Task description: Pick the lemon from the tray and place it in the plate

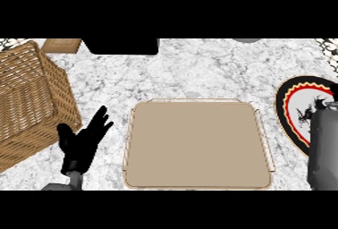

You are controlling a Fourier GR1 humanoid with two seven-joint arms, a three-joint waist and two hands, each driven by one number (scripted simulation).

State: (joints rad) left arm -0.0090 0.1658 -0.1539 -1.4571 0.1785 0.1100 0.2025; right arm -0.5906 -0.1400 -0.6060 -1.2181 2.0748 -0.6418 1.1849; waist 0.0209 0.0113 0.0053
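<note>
Tray (198, 143): mid-bench, bare; lemon not visible. Plate (297, 112): right edge, under my right forearm, hand unseen. Left hand (82, 138): spread, resting. Release low over plate's centre

1. A beige tray (198, 145) with a thin raised rim lies in the middle of the marbled white surface (198, 67).
2. The left hand (82, 143) shows at the lower left, fingers straight and pointing up, between the tray and a wicker basket (30, 98).
3. The right forearm (323, 147), grey, rises at the right edge over a plate (297, 105) with a black, red and yellow rim; the hand itself is hidden.
4. A dark block (124, 46) and a small wooden piece (63, 44) sit along the far edge.
</note>
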